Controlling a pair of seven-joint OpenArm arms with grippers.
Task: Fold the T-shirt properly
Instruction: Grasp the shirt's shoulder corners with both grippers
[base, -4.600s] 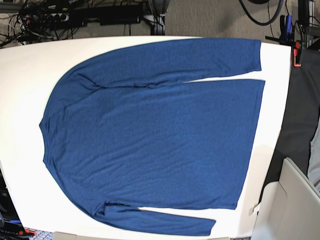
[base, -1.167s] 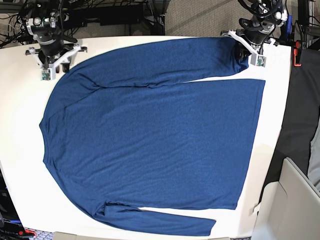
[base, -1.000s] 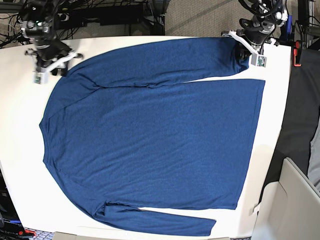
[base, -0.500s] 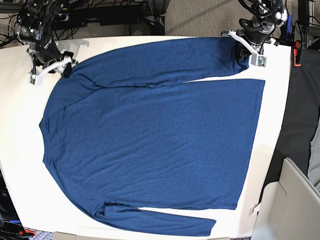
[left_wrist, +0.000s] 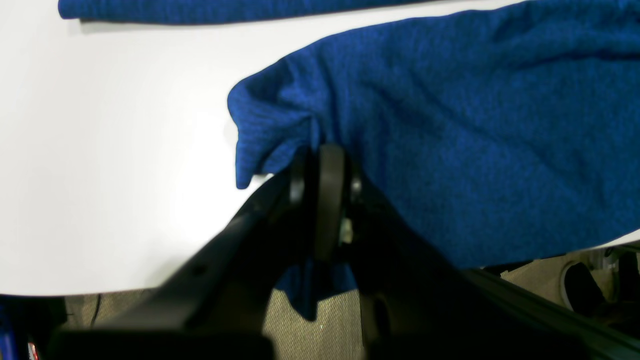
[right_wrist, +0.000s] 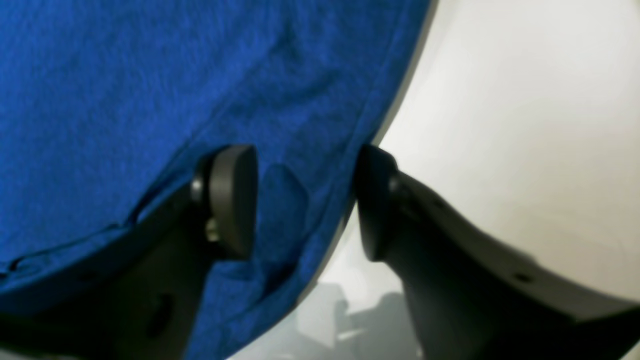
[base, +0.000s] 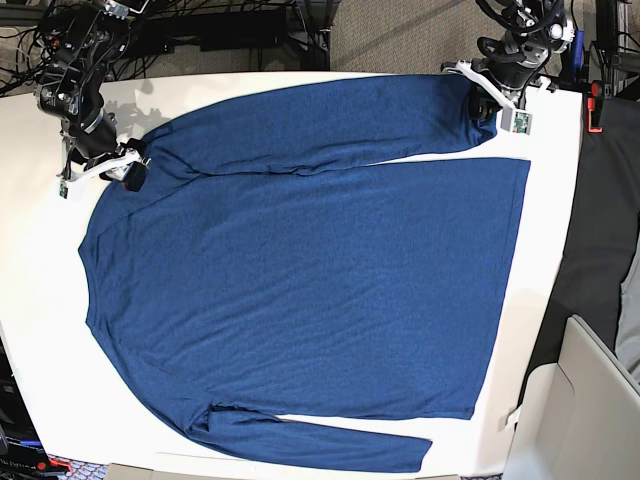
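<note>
The shirt (base: 300, 280) lies flat across the white table (base: 40, 330), collar toward nine o'clock, hem toward three, one sleeve along twelve and the other along six. The left gripper (left_wrist: 325, 165) is clamped tight on the cuff of the twelve-o'clock sleeve at the table's two-o'clock corner, likely to carry that sleeve inward over the body. The right gripper (right_wrist: 305, 200) stands with jaws apart, straddling the shoulder edge at ten o'clock, one pad over cloth and one over bare table, nothing gripped yet. The cuff hangs just inside the table edge there; bare table runs along nine o'clock, offering room to draw the fabric.
</note>
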